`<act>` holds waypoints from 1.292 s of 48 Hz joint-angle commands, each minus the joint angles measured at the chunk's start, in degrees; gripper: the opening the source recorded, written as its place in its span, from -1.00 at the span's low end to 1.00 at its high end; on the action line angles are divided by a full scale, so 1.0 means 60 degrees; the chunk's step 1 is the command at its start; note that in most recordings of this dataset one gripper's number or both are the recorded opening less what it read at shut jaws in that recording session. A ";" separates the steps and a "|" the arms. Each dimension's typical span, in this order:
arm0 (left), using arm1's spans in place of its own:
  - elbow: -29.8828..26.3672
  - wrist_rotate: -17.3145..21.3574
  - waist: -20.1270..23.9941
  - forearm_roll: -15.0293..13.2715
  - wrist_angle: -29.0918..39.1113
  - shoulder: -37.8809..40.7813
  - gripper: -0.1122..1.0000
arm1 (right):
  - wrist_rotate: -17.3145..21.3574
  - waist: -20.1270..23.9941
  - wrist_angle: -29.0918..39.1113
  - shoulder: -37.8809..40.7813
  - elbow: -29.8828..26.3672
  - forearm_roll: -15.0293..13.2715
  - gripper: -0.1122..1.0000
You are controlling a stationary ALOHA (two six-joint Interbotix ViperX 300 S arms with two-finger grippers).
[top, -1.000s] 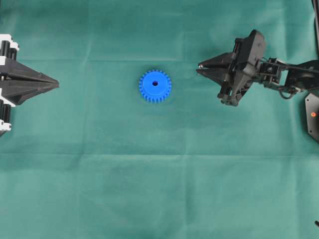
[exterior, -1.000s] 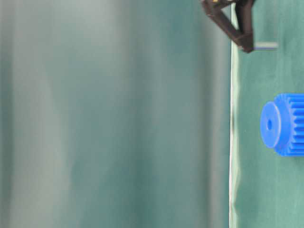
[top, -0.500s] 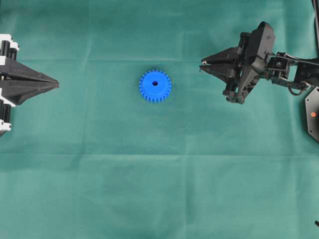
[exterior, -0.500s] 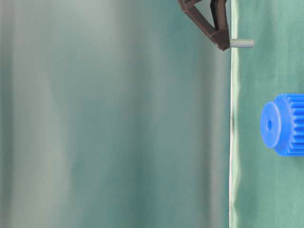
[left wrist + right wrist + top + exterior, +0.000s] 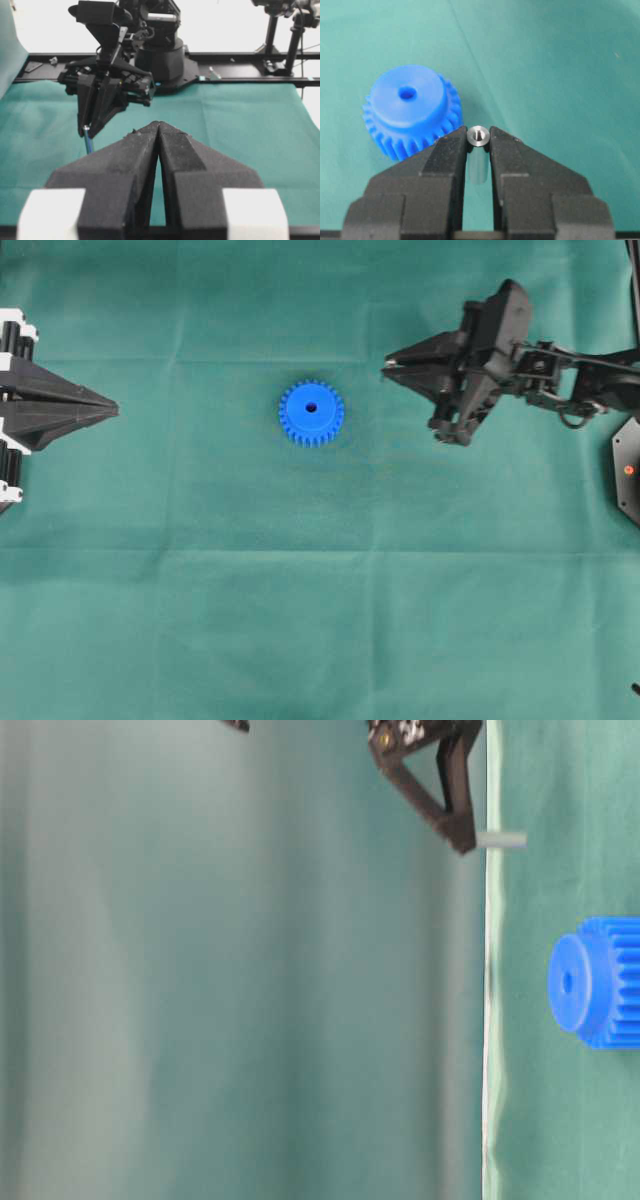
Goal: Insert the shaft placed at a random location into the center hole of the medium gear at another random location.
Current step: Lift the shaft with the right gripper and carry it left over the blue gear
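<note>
The medium gear, bright blue, lies flat on the green cloth near the middle, its center hole facing up and empty. My right gripper hangs to the right of the gear, shut on the shaft, a small silvery pin standing upright between the fingertips. In the table-level view the shaft hangs clear of the cloth and off to one side of the gear. The gear sits just ahead and left of the right gripper. My left gripper rests shut and empty at the left edge.
A black fixture with a red light sits at the right edge of the cloth. Black frame rails run along the far side of the table behind the right arm.
The right gripper has lifted the shaft off the cloth and carried it left, closer to the gear. The left arm and the gear have not moved.
</note>
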 commanded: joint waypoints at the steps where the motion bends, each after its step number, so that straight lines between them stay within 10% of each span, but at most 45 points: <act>1: -0.0205 -0.0015 0.0015 0.0029 -0.0044 0.0073 -0.80 | -0.0117 0.0161 0.0132 0.0132 -0.0571 0.0000 -0.55; 24: -0.0205 -0.0015 0.0015 0.0029 -0.0044 0.0088 -0.80 | -0.0088 0.0659 0.0879 0.1333 -0.2505 0.0015 -0.55; 62: -0.0205 -0.0015 0.0015 0.0029 -0.0044 0.0073 -0.80 | -0.0073 0.0747 0.0952 0.1670 -0.2900 0.0015 -0.55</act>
